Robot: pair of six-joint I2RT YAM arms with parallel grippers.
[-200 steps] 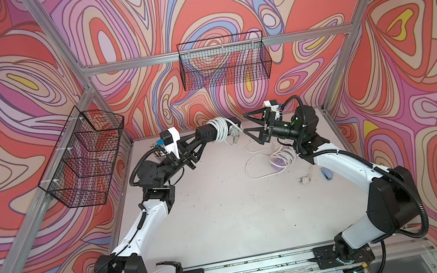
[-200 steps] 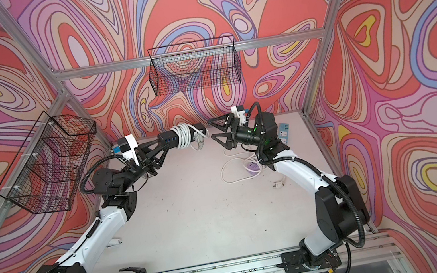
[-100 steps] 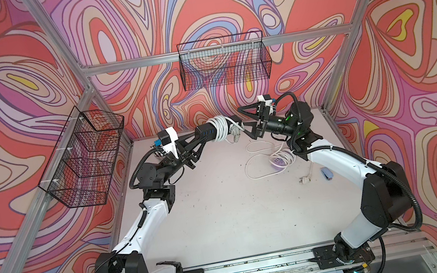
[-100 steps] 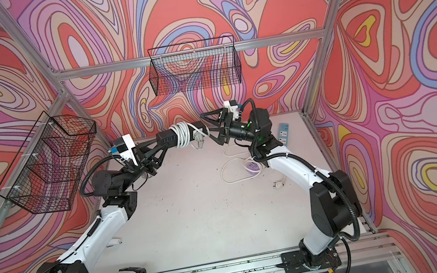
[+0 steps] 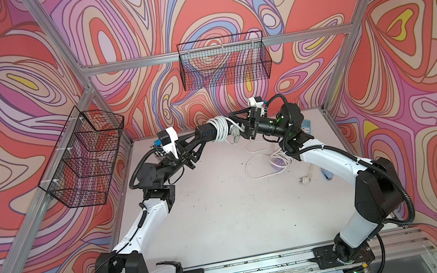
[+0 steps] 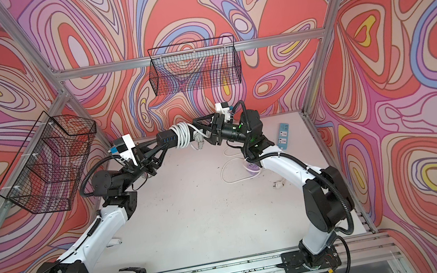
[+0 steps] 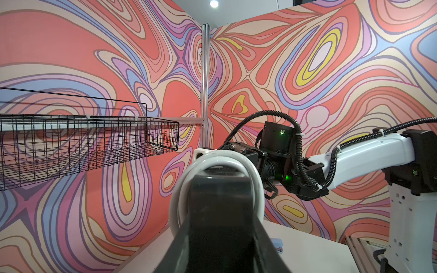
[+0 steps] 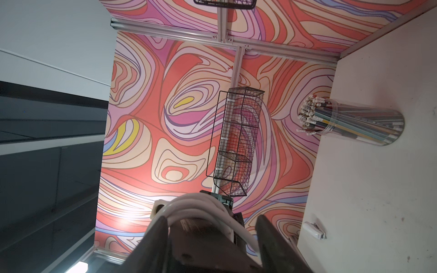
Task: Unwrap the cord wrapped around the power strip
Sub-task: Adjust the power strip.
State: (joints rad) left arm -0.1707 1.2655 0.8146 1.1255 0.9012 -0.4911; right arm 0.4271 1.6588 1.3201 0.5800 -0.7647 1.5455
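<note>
**A:** And there it was: the long black plastic power strip hung aloft over the far middle of the white counter, with the left jaws clenched on its left end.

**B:** The thick white cord sat wound round its right half, and the grey plug dangled just below.

**A:** And the right jaws?

**B:** Released, I'd say. In the right wrist view they stood either side of the wrapped end, one side against the cord and a gap showing on the other. Nothing was grasped.

**A:** How should this one be played?

**B:** My call is to pinch the dangling plug end or the outermost turn, not the strip's body. The left should hold firm and level while the right leads the cord round one turn at a time, with slack. Tugging along the strip would likely cinch the coil.

**A:** Head count?

**B:** There was one black strip and one cord on it, its turns too bunched to count.
- **Arms:** two, the left arm and the right arm.
- **Baskets:** two, a black wire basket on the far wall and a black wire basket on the left wall.
- **Far right of the counter:** one pale blue power strip and one loose white cable with a lilac hub, both lying apart from the action.
</note>
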